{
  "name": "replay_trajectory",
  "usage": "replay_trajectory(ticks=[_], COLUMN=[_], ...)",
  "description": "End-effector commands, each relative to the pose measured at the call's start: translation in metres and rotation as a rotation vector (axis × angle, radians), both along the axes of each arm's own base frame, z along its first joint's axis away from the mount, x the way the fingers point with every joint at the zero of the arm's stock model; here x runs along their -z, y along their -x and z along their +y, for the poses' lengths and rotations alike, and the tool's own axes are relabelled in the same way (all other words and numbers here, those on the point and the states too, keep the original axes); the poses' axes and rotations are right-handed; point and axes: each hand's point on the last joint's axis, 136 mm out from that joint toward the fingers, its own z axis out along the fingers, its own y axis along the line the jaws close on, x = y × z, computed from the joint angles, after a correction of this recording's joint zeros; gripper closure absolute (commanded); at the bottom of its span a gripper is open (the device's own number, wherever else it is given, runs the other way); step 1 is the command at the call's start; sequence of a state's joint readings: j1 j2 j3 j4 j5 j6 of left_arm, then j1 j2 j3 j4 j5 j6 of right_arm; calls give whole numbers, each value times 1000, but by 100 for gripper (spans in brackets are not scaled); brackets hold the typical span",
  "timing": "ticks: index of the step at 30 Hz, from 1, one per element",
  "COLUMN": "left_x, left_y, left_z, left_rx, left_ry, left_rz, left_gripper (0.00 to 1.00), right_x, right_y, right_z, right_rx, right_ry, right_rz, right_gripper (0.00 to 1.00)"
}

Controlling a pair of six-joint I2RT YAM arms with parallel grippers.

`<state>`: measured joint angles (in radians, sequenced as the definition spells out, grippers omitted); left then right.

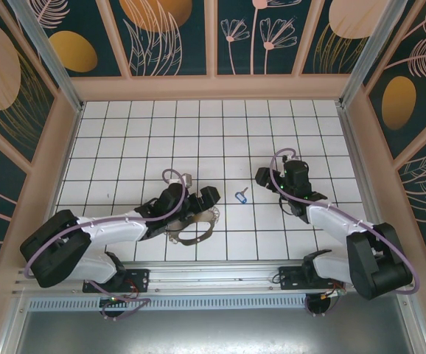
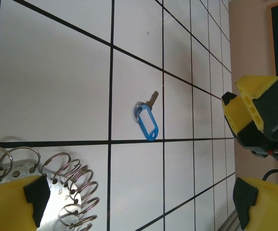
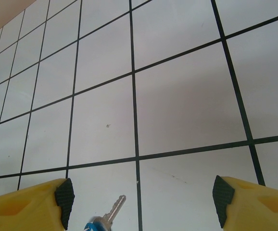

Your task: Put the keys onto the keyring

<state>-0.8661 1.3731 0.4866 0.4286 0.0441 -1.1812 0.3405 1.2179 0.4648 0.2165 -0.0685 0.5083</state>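
Overhead view. We count two arms, one key and one keyring on the white tiled table (image 1: pixel 124 133). The left gripper (image 1: pixel 204 206) sits left of centre in the frame, low over the keyring (image 1: pixel 191 234). The keyring is a single thin tan-brown loop with small silvery pieces along part of its rim, and it lies at lower centre. The key (image 1: pixel 241 195), with its blue head, lies alone at the centre of the frame, between the two grippers and well apart from the keyring. The right gripper (image 1: pixel 270 186) is just right of the key and points toward it.

Left wrist view. Both fingers of the left gripper (image 2: pixel 139 199) appear in the lower corners, spread wide with part of the keyring and bare tile showing between them, so the pincer is released. One stretch of the keyring (image 2: pixel 71 192) shows at lower left, a row of wire loops and a silvery plate, right beside the left-hand finger (image 2: pixel 14 207). We cannot tell whether they touch, and the loops overlap too much to count. The key (image 2: pixel 146 122) lies flat at mid-frame, with its blade toward the upper right and its blue head just beside a grid line.

Right wrist view. The two fingers of the right gripper (image 3: pixel 143 202) stand apart at the lower corners, released and holding nothing. The key (image 3: pixel 107 216) lies on the table at the bottom edge, nearer the left-hand finger (image 3: pixel 33 207) and touching neither.
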Motion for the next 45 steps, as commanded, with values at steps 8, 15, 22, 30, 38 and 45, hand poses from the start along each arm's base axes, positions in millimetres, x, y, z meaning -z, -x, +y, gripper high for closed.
replay_trajectory(ticks=[8,15,22,30,38,45], left_x=[23,33,39,23,-25,-8], left_y=[-4,-15,-34,-63,-52,-25], left_z=[-10,-14,-14,-8,7,16], left_rx=[12,12,-7,-27,130,356], left_ry=[-13,-91,-167,-191,-363,-520], left_rz=[26,-2,-53,-138,-340,-368], left_gripper=[1,1,1,1,1,7], right_x=[-23,-28,-31,-26,-16,-17], right_y=[-9,-9,-9,-2,4,8], right_z=[5,6,9,18,14,16], right_rx=[14,7,-4,-42,-34,-61], right_ry=[-27,-33,-41,-53,-31,-22], right_rz=[-31,-34,-36,-23,-8,-11], right_gripper=[22,22,23,23,23,23])
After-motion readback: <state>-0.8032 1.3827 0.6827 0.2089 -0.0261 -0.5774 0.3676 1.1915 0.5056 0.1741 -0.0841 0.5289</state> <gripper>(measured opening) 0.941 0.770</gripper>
